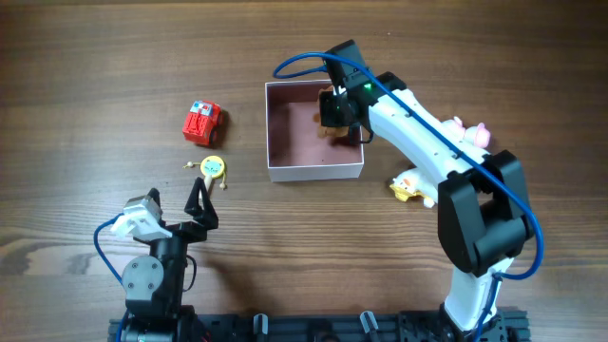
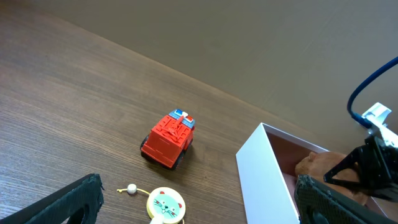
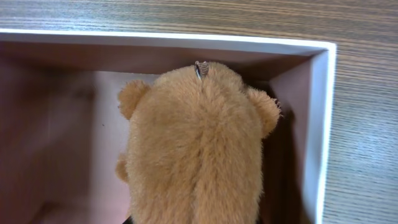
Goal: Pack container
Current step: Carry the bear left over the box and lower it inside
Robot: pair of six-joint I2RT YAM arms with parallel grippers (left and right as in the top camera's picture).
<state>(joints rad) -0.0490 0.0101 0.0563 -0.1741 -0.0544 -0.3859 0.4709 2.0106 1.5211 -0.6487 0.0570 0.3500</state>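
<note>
The container (image 1: 313, 172) is a square shallow box with white walls and a pink inside, at the table's middle back. It also shows in the left wrist view (image 2: 267, 180) and the right wrist view (image 3: 186, 40). My right gripper (image 1: 338, 106) is over its far right corner, shut on a brown plush bear (image 3: 199, 143) held low inside the box near that corner. The bear also shows in the overhead view (image 1: 328, 131) and the left wrist view (image 2: 314, 167). My left gripper (image 1: 199, 204) is open and empty near the front left; its fingers (image 2: 199, 190) frame the wrist view.
A red toy truck (image 1: 201, 123) (image 2: 168, 140) and a yellow cat-face disc on a string (image 1: 213, 167) (image 2: 165, 205) lie left of the box. A yellow and white toy (image 1: 408, 187) and a pink toy (image 1: 470, 131) lie right of it, by the right arm.
</note>
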